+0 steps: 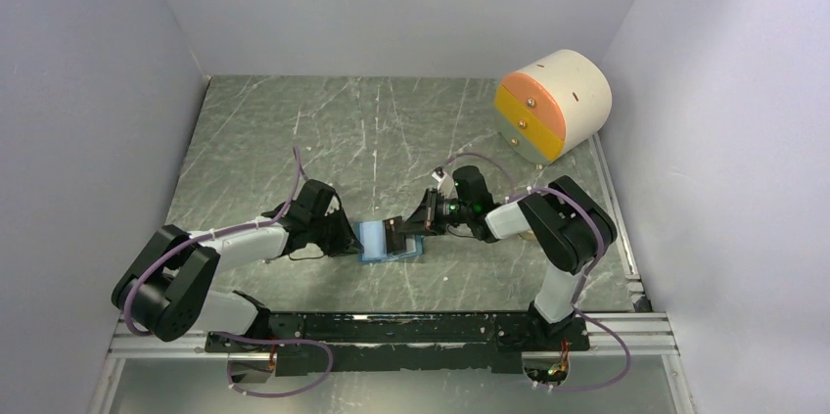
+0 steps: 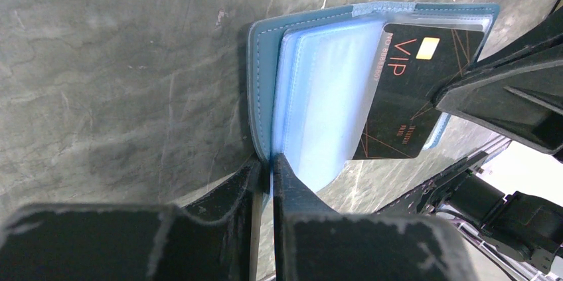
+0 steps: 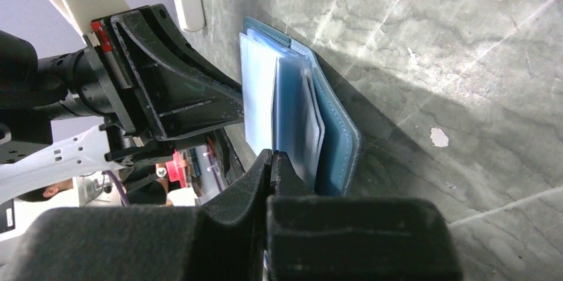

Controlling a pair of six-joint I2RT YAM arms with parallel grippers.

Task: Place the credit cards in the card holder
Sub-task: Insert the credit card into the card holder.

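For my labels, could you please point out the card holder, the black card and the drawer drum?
Card holder (image 2: 260, 95): left wrist view, blue cover edge.
Black card (image 2: 405, 115): left wrist view, middle of its face.
Drawer drum (image 1: 582, 91): top view, cream side.

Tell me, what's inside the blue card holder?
The card holder holds clear plastic sleeves and one black VIP card, partly tucked under a sleeve. Whether the lower sleeves hold cards can't be seen; the upper ones cover them.
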